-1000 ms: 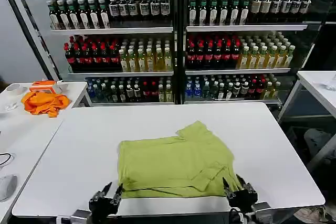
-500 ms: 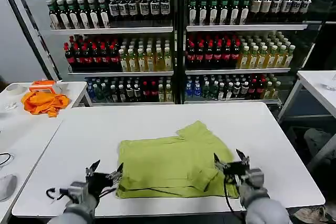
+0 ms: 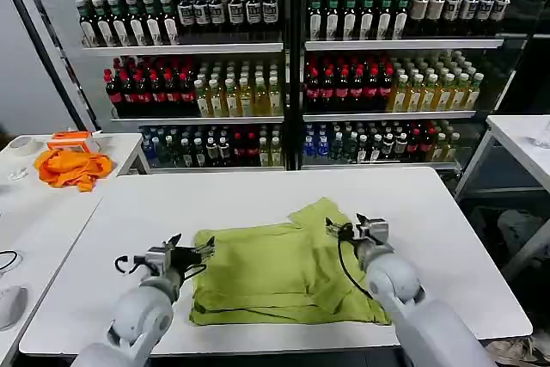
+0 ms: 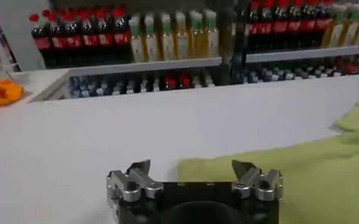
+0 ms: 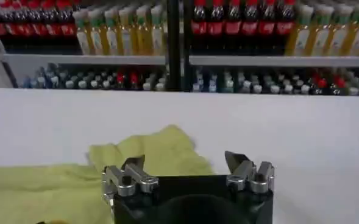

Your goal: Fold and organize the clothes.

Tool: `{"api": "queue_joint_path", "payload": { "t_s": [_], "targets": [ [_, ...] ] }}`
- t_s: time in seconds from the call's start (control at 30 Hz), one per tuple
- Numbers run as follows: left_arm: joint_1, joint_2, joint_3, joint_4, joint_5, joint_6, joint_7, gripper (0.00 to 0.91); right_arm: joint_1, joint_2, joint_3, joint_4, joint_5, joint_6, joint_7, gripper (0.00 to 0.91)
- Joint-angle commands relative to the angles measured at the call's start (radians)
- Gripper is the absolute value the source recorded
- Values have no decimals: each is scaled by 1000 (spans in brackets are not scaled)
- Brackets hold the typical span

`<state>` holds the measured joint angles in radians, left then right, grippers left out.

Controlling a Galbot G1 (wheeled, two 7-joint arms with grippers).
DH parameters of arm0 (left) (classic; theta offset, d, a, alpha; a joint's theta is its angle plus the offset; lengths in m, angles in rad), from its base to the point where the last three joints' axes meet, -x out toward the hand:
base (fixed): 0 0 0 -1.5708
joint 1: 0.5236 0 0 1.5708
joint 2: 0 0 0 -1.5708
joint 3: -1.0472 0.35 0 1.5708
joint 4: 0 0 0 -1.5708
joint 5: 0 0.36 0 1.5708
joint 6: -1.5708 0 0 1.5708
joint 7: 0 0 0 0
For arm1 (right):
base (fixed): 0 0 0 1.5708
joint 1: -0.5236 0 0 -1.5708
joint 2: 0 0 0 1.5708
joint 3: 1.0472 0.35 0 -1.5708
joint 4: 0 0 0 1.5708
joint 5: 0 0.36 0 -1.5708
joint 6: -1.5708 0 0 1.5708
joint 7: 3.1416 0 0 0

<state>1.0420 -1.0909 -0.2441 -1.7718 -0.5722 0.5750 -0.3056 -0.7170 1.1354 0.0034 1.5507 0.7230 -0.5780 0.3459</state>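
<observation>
The lime shirt [image 3: 288,268] lies folded near the white table's [image 3: 129,212] front edge. Both hands, left [image 3: 191,253] and right [image 3: 345,229], hover open and empty over its side edges (orange cloth [image 3: 73,168] far left, bottle shelves [image 3: 284,47] behind).

**Surroundings of the white worktop**

Shelves [image 3: 284,47] stocked with rows of bottles [image 3: 344,83] are seen behind the worktop [image 3: 258,199]. An orange cloth [image 3: 73,168] is piled on a side table [image 3: 34,212], beside an orange box [image 3: 70,138].
</observation>
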Motion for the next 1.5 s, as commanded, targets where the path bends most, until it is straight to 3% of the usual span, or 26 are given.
{"api": "queue_joint_path", "payload": {
  "t_s": [0.03,0.13,0.17,0.2,0.23,0.27,0.37,0.4,1.07,1.5],
  "targets": [
    [-137,-3,63,190,-43,2,-8,907,198,63,-117,-273,57,-2,-14,907],
    [-129,2,62,190,-60,2,-7,907,214,74,-130,-301,69,-2,-21,907],
    [-123,5,61,186,-63,2,-4,423,220,81,-136,-314,69,-2,-25,907],
    [-118,7,61,181,-64,2,1,141,223,85,-138,-319,69,-2,-29,907],
    [-115,8,61,180,-64,2,2,71,225,87,-138,-323,69,-2,-32,907],
    [-110,9,59,176,-67,2,7,50,226,92,-139,-331,69,-2,-33,625],
    [-97,11,58,169,-78,2,11,30,230,99,-141,-346,71,-2,-31,71],
    [-90,13,58,166,-82,2,16,20,230,100,-142,-346,73,-2,-31,0],
    [-44,35,-15,85,-166,-45,56,20,143,46,-78,-159,73,3,-27,0],
    [76,60,-98,-140,-192,-56,57,20,0,-40,29,143,66,0,-16,0]
  ]
}}
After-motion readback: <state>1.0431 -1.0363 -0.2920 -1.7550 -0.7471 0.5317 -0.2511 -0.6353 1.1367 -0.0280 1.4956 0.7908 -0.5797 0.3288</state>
